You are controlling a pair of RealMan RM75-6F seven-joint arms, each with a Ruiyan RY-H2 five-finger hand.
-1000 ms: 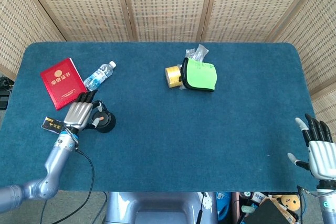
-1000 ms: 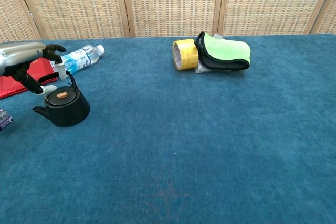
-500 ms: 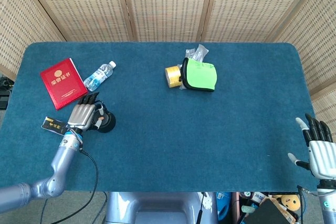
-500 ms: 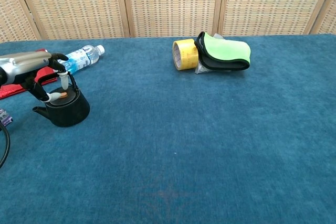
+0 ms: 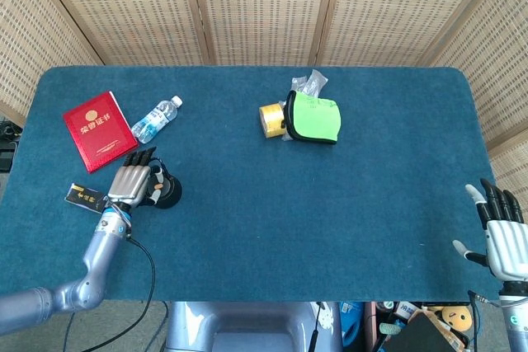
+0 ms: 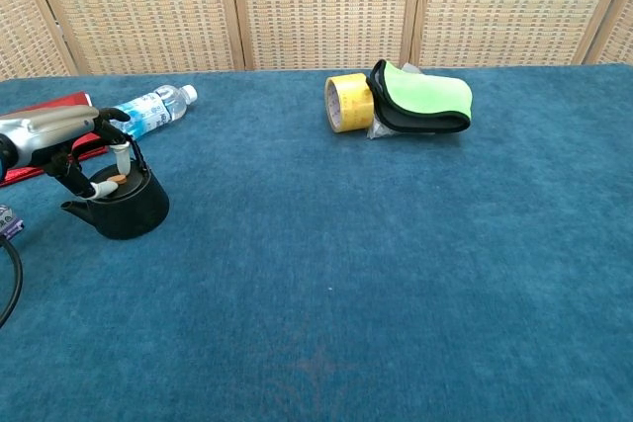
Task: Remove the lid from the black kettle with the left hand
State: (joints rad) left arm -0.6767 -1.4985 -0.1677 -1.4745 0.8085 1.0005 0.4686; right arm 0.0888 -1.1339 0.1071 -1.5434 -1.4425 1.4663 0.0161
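The black kettle (image 6: 129,208) stands at the table's left, also seen as the kettle (image 5: 168,194) in the head view. Its lid with an orange knob (image 6: 117,180) sits on top. My left hand (image 6: 61,143) hovers low over the lid, fingertips reaching down beside the knob and handle; whether they touch the lid is unclear. The left hand (image 5: 132,180) covers only the left part of the kettle from above. My right hand (image 5: 501,234) is at the table's near right corner, fingers spread, holding nothing.
A red booklet (image 5: 99,129) and a water bottle (image 5: 156,119) lie behind the kettle. A small dark card (image 5: 83,196) lies left of it. A yellow tape roll (image 6: 346,103) and a green-and-black pouch (image 6: 423,98) sit at the far middle.
My left hand has come down, from above the kettle to right over its lid. The kettle and right hand have not moved.
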